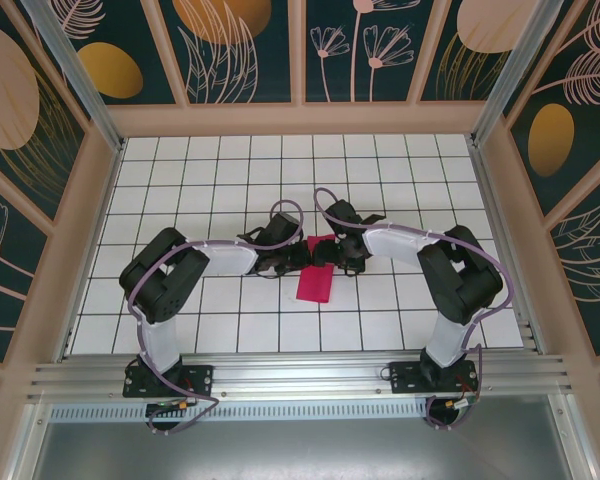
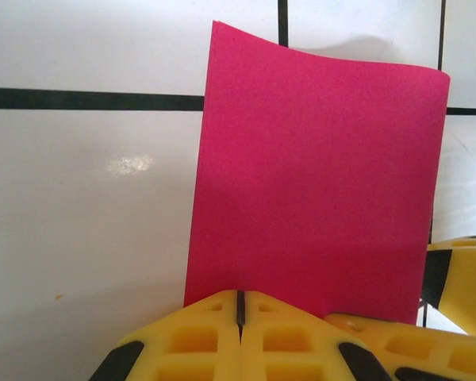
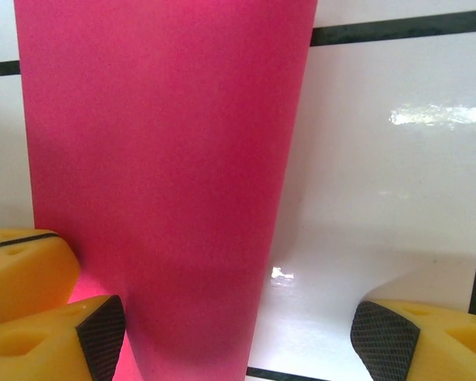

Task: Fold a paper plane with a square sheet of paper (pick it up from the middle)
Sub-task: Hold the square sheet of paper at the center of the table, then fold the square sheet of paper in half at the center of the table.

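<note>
The white tiled surface [image 1: 180, 190] is walled on the left, far and right sides by patterned panels [image 1: 40, 150], with a metal rail [image 1: 300, 372] along its near edge. Bare tiles lie open toward the far-left and near-left corners, along the whole far edge, and again toward both right corners. Both arms bend inward and crowd the middle.

In the top view the left gripper [image 1: 283, 263] is a dark shape whose fingers cannot be made out. In the left wrist view the left gripper [image 2: 239, 317] has its yellow fingers pressed tight together, tips at the middle of the sheet of paper [image 2: 317, 182]. That part is hidden behind them, so a pinch cannot be told from a mere press. The sheet's far edge curls up slightly off the tiles.

The sheet of paper [image 1: 314, 283] lies at the middle of the surface as a narrow magenta strip. Its far end runs up between the two grippers and its near end points toward the rail.

The right gripper [image 1: 342, 258] reaches over the sheet. In the right wrist view the right gripper [image 3: 238, 341] stands wide apart, holding nothing. The sheet of paper [image 3: 159, 159] passes between its fingers, close to the left-hand pad [image 3: 99, 333]. The top and bottom of the picture cut it off.
</note>
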